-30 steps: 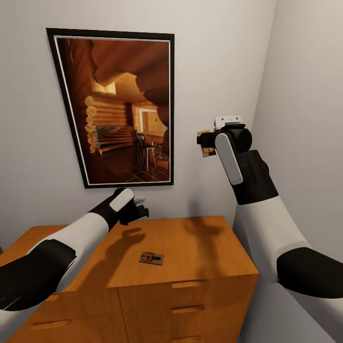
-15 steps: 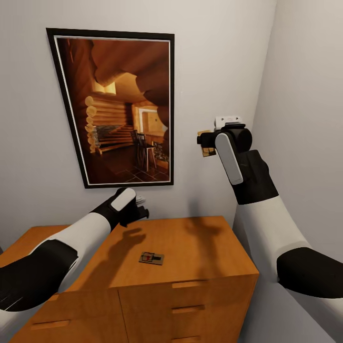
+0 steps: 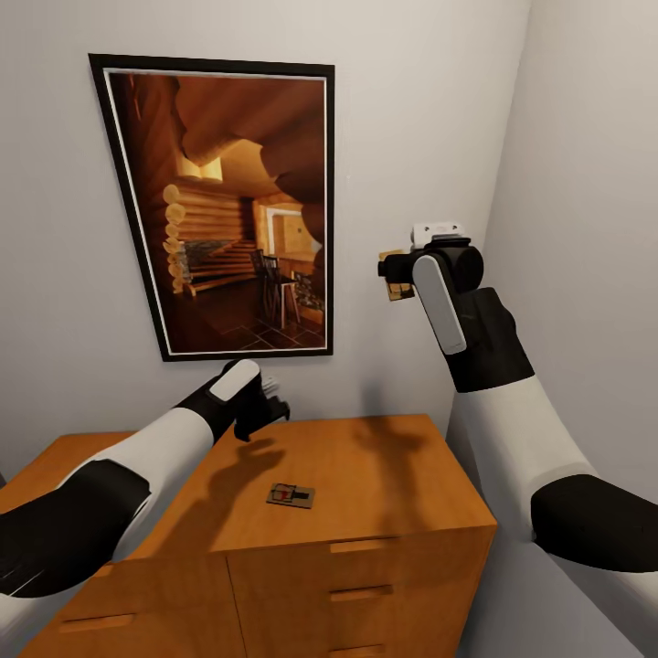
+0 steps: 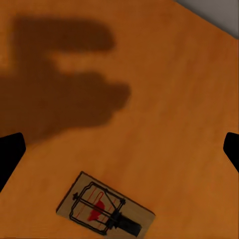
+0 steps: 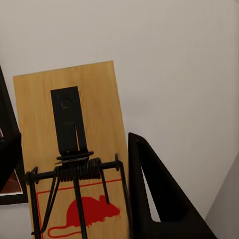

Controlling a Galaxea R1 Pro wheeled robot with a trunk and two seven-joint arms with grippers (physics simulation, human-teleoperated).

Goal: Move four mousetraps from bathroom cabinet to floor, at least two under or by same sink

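One mousetrap [image 3: 291,496] lies flat on top of the orange-brown cabinet [image 3: 384,475]; the left wrist view shows this mousetrap [image 4: 104,210] below the camera, with its wire bar and red mouse print. My left gripper [image 3: 271,399] hovers open above the cabinet top, up and to the left of that trap, its dark fingertips [image 4: 10,152] wide apart. My right gripper [image 3: 391,274] is raised high near the right wall, shut on a second mousetrap [image 5: 74,164], held upright between the fingers [image 5: 154,199].
A dark-framed log-cabin picture [image 3: 228,206] hangs on the white wall behind the cabinet. A side wall [image 3: 594,228] stands close on the right of the raised arm. Drawer fronts with bar handles [image 3: 361,546] face me below.
My left gripper has crept slightly right and down toward the trap on the cabinet. The right arm and its trap have stayed still.
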